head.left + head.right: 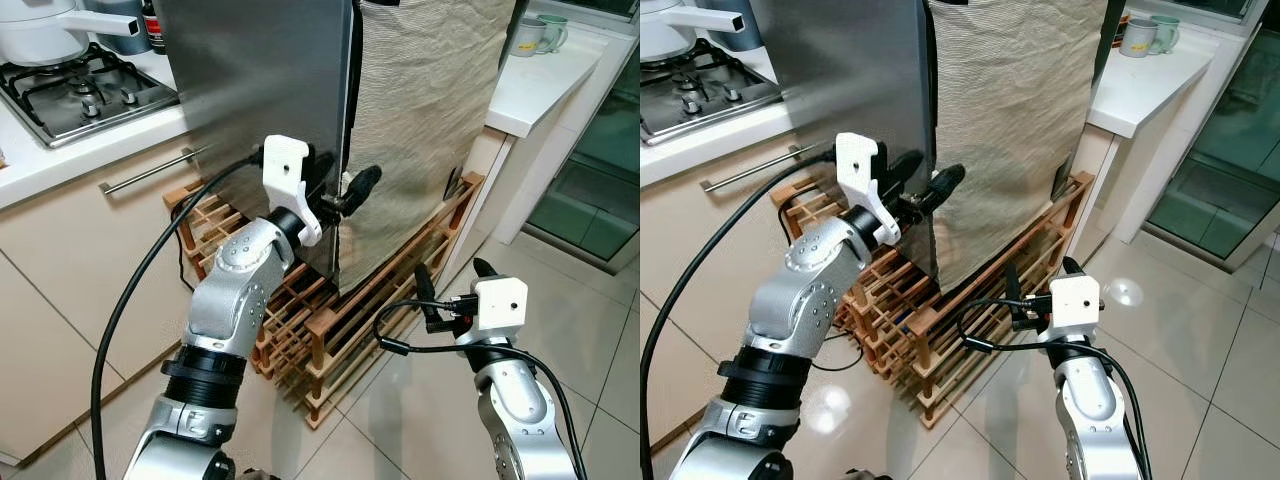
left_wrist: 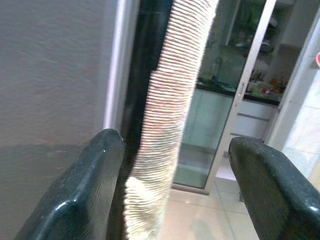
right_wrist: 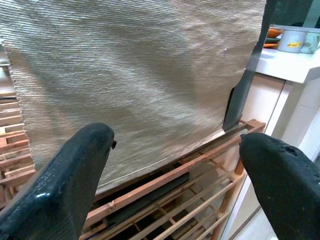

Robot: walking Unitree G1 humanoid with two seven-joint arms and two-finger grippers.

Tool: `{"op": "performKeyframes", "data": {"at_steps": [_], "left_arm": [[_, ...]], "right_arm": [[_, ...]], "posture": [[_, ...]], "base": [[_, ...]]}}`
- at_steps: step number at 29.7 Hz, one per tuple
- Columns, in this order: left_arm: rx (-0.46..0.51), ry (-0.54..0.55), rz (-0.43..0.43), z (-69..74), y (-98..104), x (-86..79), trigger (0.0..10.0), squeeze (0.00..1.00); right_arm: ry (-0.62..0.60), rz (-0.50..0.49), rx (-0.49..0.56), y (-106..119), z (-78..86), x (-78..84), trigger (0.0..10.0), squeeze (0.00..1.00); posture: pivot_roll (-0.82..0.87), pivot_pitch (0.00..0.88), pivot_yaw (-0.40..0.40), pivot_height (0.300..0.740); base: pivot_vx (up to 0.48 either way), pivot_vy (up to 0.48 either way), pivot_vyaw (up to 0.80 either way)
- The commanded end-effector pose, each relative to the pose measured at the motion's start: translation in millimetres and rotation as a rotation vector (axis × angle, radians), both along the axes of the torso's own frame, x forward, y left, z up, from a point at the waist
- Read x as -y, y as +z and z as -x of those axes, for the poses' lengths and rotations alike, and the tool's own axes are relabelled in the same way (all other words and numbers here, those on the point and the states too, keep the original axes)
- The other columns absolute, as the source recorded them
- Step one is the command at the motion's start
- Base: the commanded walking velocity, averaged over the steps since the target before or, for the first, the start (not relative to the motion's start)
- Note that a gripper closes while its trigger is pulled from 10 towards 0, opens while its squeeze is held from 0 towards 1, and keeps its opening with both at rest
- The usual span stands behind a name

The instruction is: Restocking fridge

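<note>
Left eye view: brushed-steel fridge (image 1: 260, 80), ribbed cloth (image 1: 425, 120).

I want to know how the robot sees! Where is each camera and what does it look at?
Left eye, head: looks down at the steel fridge; both arms show.
Right eye: same scene.
Left wrist: left gripper open at the beige woven cloth.
Right wrist: right gripper open, facing the wooden slatted rack.
All share the cloth.

left gripper (image 1: 345, 197) raised, right gripper (image 1: 452, 283) low, fingers spread

Bright, floor (image 1: 1200, 330) glare, wrist pics soft
</note>
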State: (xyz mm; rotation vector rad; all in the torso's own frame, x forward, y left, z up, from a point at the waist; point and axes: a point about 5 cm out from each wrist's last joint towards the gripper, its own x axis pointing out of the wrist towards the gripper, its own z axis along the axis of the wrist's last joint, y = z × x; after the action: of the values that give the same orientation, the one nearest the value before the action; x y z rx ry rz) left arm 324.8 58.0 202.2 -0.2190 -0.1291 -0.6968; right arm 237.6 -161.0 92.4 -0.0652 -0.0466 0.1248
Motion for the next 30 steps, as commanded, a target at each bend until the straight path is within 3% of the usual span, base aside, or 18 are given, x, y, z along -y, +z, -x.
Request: {"op": "performKeyframes", "data": {"at_steps": [1, 12, 15, 22, 30], "left_arm": [[0.014, -0.022, -0.006, -1.3, 3, 5.4, 10.0, 0.0], [-0.039, 0.041, -0.052, -13.1, -9, 13.4, 10.0, 0.0], [-0.062, 0.024, -0.02, -13.7, -11, 15.2, 10.0, 0.0], [-0.097, -0.03, -0.032, -15.8, -25, 36.0, 10.0, 0.0], [-0.058, -0.096, -0.042, -15.0, -20, 54.9, 10.0, 0.0]], "right_arm": [[0.008, -0.003, 0.004, 3, 1.0, -1.1, 10.0, 0.27], [0.025, -0.003, 0.004, 5, 0.4, -3.5, 10.0, 0.27], [0.025, -0.004, 0.003, 5, 0.9, -4.1, 10.0, 0.27], [0.029, -0.005, 0.003, 5, -1.1, -5.5, 10.0, 0.27], [0.032, -0.005, 0.006, 6, -3.3, -5.9, 10.0, 0.27]], "posture": [[-0.19, 0.0, 0.033, 0.74], [-0.2, 0.0, 0.032, 0.74], [-0.2, 0.0, 0.035, 0.74], [-0.2, 0.0, 0.037, 0.74], [-0.2, 0.0, 0.036, 0.74]], "base": [[0.0, 0.0, 0.0], [0.0, 0.0, 0.0], [0.0, 0.0, 0.0], [0.0, 0.0, 0.0], [0.0, 0.0, 0.0]]}}
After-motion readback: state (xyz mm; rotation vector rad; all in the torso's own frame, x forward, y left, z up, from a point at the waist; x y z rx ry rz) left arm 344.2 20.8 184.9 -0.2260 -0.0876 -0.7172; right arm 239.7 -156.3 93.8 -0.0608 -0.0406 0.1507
